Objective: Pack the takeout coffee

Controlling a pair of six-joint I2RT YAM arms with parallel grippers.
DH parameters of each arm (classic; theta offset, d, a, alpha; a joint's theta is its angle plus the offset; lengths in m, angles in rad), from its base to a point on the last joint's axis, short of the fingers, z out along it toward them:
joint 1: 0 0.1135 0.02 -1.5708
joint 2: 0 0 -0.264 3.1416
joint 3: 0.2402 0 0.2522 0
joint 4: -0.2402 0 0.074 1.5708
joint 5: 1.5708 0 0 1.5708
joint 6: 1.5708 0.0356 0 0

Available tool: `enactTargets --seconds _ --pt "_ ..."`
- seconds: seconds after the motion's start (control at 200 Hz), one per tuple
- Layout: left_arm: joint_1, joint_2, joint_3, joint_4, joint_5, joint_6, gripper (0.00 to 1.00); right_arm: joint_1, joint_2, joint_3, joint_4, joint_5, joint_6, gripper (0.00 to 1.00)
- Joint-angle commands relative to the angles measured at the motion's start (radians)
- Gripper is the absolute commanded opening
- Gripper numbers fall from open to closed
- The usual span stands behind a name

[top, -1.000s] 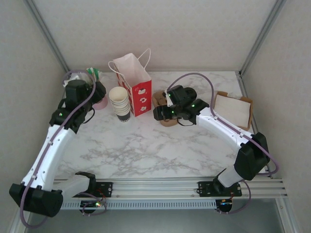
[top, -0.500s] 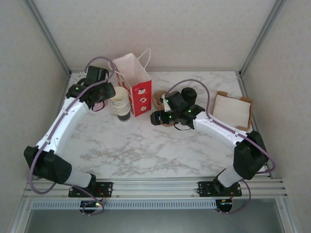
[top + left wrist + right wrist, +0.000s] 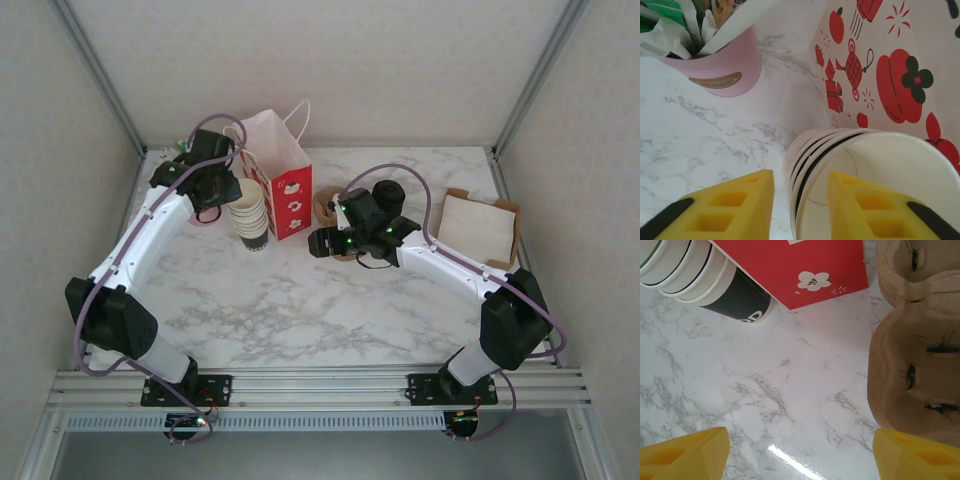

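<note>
The takeout coffee is hidden from me. My left gripper (image 3: 222, 190) (image 3: 801, 174) hangs over a stack of lidless cream cups (image 3: 250, 215) (image 3: 880, 165) that stands next to the red-and-white paper bag (image 3: 285, 180) (image 3: 890, 75). Its jaws are open and narrow. They straddle the top cup's wall, one finger inside and the other outside, with a thin gap to the rim. Above bare marble my right gripper (image 3: 320, 242) (image 3: 801, 435) is open wide. The brown pulp cup carrier (image 3: 915, 375) (image 3: 328, 205) lies just to its right.
A pink tub of sachets (image 3: 725, 70) stands left of the cup stack. Behind the right wrist stands a black cylinder of stacked lids (image 3: 390, 192). A brown tray holding white paper (image 3: 480, 225) sits at the far right. The bag (image 3: 795, 265) and cups (image 3: 700, 275) are close ahead of the right gripper.
My left arm has swung from the pink tub to the cup stack, and its jaws have narrowed. The right gripper has shifted slightly left, uncovering more of the black cylinder.
</note>
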Motion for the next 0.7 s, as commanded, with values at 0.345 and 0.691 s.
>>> enactTargets --seconds 0.345,0.691 --pt "-0.008 0.029 0.038 -0.043 -0.026 0.025 0.17 0.033 0.010 -0.023 0.021 -0.018 0.023 0.76" --pt "-0.009 0.041 0.094 -0.066 -0.035 0.027 0.06 0.036 0.021 -0.012 0.021 -0.024 0.024 0.76"
